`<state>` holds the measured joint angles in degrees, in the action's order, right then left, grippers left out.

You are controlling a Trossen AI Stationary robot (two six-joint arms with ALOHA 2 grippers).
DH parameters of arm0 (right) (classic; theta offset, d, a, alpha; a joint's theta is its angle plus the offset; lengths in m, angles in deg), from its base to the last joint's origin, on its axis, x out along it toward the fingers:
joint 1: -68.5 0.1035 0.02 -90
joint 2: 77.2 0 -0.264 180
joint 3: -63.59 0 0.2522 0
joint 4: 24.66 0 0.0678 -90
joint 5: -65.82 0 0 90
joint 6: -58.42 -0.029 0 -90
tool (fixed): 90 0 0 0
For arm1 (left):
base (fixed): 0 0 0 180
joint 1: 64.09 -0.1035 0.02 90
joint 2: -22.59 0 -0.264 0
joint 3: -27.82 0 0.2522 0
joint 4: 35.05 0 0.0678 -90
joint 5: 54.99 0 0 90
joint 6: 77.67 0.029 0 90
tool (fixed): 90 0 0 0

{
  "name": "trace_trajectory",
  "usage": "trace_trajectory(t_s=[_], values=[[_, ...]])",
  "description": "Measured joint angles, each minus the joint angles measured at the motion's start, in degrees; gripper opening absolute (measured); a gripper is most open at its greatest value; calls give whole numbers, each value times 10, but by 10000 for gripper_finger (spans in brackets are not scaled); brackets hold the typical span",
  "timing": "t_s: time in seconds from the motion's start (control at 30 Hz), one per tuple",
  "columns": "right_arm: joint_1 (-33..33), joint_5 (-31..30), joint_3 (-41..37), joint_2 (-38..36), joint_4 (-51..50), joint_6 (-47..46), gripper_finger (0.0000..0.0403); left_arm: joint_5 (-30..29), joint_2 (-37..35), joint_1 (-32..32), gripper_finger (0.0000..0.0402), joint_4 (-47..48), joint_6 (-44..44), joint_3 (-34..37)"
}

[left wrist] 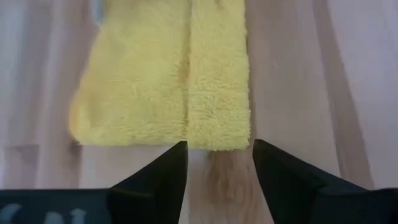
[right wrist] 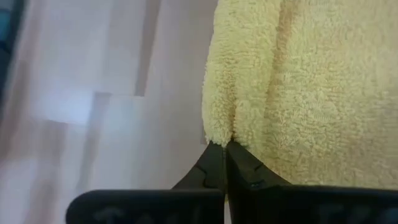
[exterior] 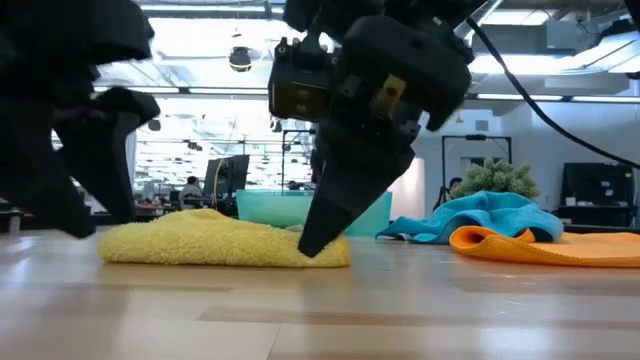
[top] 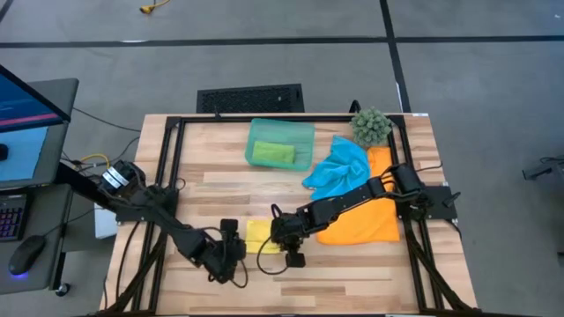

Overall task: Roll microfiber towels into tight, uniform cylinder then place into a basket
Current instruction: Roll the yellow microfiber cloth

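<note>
Yellow towel [top: 259, 235] folded, flat near bench [top: 352, 273] front edge, middle. Right claw [right wrist: 225, 148] pinched shut on its edge. Left claw [left wrist: 217, 155] just off its other end, fingers apart, empty. Green towel [top: 272, 153] in basket [top: 300, 132], back edge.

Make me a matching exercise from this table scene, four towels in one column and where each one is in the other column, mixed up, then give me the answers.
Towels:
1. yellow towel
2. green towel
3. blue towel
4. orange towel

Places:
A. inside the basket
B. spread flat under the right arm
C. bunched beside the plant ball
D. between the left gripper and right gripper

Pairs: 1-D, 2-A, 3-C, 4-B
</note>
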<state>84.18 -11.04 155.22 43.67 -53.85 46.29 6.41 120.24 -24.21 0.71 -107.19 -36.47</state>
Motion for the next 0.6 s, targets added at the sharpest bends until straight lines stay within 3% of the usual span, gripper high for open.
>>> trace_trajectory(t_s=[0.33, 0.47, 0.6], values=[[-21, 83, 0, 1, 29, -45, 11, -82, 0, 56, 174, -49, 100, -1], [-24, 87, 0, 0, 31, -45, 14, -83, 4, 48, 174, -71, 158, -2], [-23, 87, 1, 0, 36, -45, 9, -38, 30, 29, 174, -88, 200, -2]])
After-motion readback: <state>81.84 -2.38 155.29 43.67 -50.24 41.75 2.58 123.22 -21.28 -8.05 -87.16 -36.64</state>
